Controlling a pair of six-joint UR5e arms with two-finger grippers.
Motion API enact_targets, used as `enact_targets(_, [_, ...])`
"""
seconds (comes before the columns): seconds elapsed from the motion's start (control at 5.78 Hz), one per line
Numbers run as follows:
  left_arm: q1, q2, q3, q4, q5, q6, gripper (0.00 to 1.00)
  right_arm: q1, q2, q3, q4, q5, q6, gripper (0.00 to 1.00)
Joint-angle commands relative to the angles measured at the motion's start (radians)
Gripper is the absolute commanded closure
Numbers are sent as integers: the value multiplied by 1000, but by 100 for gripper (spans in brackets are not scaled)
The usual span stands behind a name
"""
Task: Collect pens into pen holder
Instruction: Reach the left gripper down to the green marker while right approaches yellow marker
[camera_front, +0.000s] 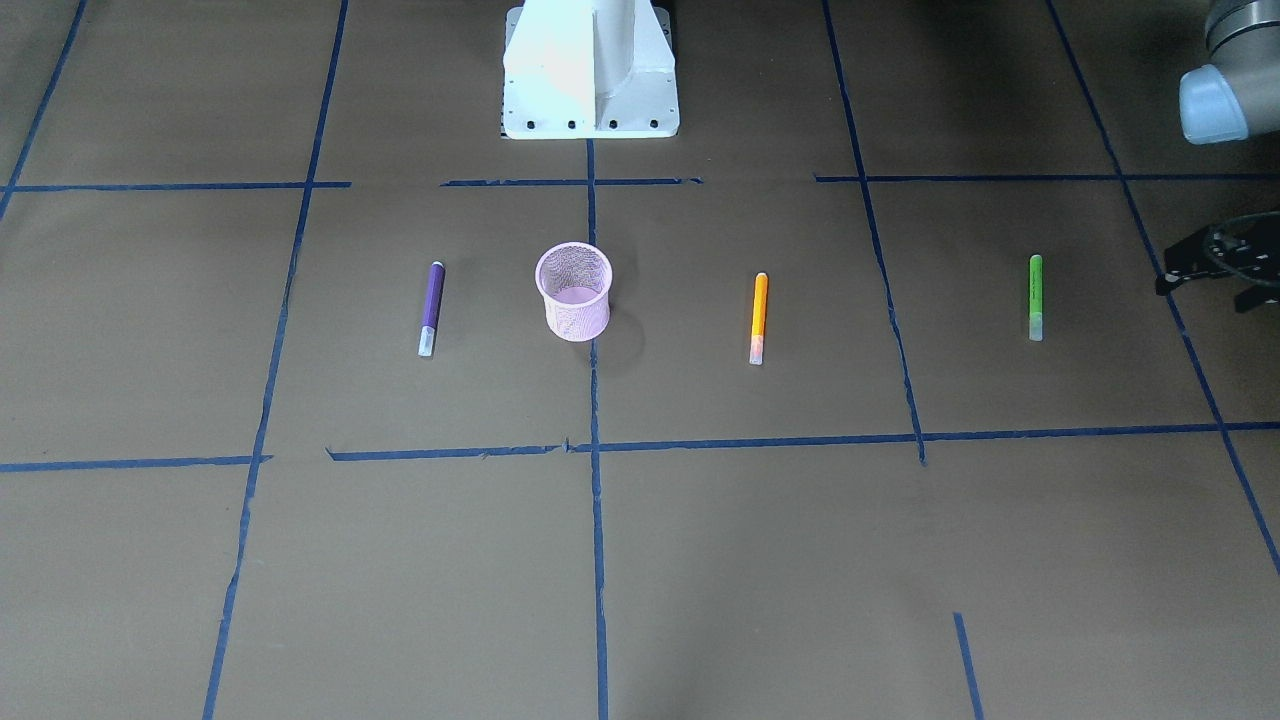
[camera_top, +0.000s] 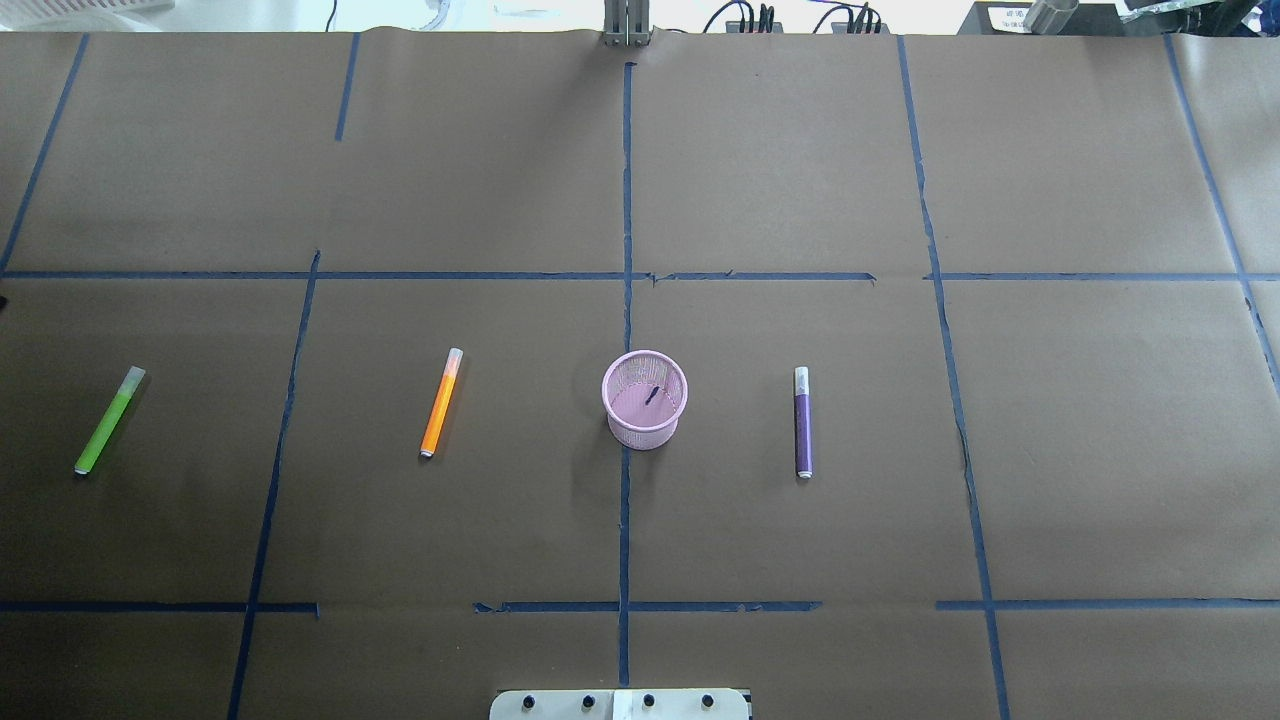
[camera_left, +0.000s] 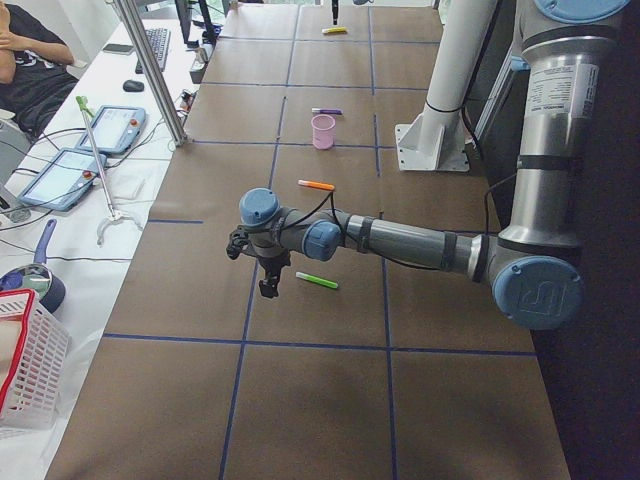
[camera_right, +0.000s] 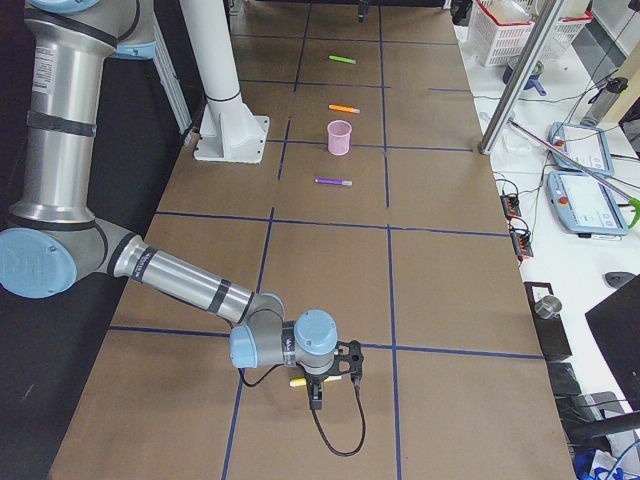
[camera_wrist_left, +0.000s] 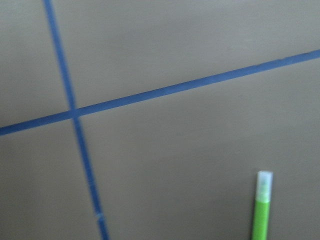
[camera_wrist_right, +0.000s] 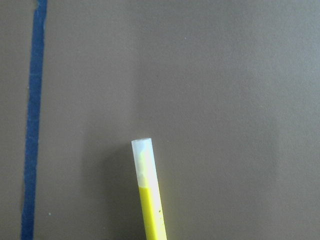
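Since every pen lies flat and the cup (camera_top: 645, 400) at mid-bench appears to hold none, collecting has yet to begin on the bench (camera_top: 800, 150). The left gripper (camera_left: 267, 288) hangs near the green pen (camera_top: 109, 421) toward the left end, beside rather than over it. The right gripper (camera_right: 318, 397) hovers by a yellow pen (camera_wrist_right: 148, 195) near the right end. Both are spread wide open. The orange pen (camera_top: 441, 402) and purple pen (camera_top: 802, 422) flank the cup. Best to centre over the coloured barrel, fingers across its width, before descending.
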Motion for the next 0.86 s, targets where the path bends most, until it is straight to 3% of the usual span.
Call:
enact_targets(0.0, [133, 9, -31, -106, 30, -54, 0, 0, -4, 3, 2, 1, 0, 0])
enact_targets(0.35, [269, 11, -4, -119, 121, -181, 0, 0, -4, 0, 2, 0, 0, 0])
enact_targets(0.69, [283, 11, 93, -221, 142, -183, 0, 0, -4, -8, 1, 1, 2, 0])
